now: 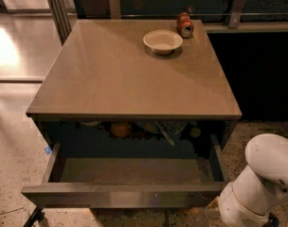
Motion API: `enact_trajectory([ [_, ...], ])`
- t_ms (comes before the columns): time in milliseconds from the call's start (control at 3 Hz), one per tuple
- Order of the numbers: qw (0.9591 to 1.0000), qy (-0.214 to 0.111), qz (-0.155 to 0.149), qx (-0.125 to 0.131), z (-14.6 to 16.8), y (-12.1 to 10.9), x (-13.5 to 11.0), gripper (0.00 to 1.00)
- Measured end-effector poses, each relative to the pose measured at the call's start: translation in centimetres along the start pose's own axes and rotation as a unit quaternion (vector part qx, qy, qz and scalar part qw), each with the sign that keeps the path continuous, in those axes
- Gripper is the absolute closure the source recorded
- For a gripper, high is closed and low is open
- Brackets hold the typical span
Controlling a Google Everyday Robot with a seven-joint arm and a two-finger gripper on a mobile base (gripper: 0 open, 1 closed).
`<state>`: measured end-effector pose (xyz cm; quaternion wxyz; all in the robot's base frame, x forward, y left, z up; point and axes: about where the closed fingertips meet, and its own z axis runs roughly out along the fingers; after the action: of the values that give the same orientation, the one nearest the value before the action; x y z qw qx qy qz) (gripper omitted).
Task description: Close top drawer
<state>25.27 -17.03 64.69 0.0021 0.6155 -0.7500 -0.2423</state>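
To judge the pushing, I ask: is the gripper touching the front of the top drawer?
Cannot tell. The camera view shows the open top drawer and the white arm at lower right, but the gripper is not in view.

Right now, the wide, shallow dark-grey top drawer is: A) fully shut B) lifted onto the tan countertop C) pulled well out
C: the top drawer stands forward of the tan countertop, floor exposed. The gripper is out of view; only the white arm shows, lower right.
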Motion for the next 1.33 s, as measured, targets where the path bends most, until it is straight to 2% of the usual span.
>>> enact_trajectory([
  [667,1.0,0.0,0.0,0.0,0.0,0.0,0.0,0.69],
  [1000,1.0,0.0,0.0,0.0,0.0,0.0,0.0,0.99],
  [1333,0.9999,-0.014,0.001,0.01,0.4,-2.0,-1.0,1.0],
])
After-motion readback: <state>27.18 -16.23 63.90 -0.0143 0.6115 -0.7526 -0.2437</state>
